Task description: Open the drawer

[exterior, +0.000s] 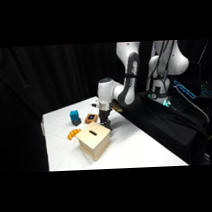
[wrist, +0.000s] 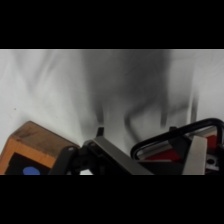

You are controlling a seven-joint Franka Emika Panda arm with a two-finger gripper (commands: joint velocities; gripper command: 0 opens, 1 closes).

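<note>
The white surface [exterior: 141, 150] was surrounded by black curtains [exterior: 47, 76] hung in folds, and the room behind was kept dark. Light was thrown onto the surface from above, and soft grey shadows were cast across it.

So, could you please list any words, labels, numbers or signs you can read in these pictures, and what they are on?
None can be read.
The wooden box, the blue block and the arm show no legible text.
In the wrist view, the red patches in the black frame carry no legible marks.
</note>
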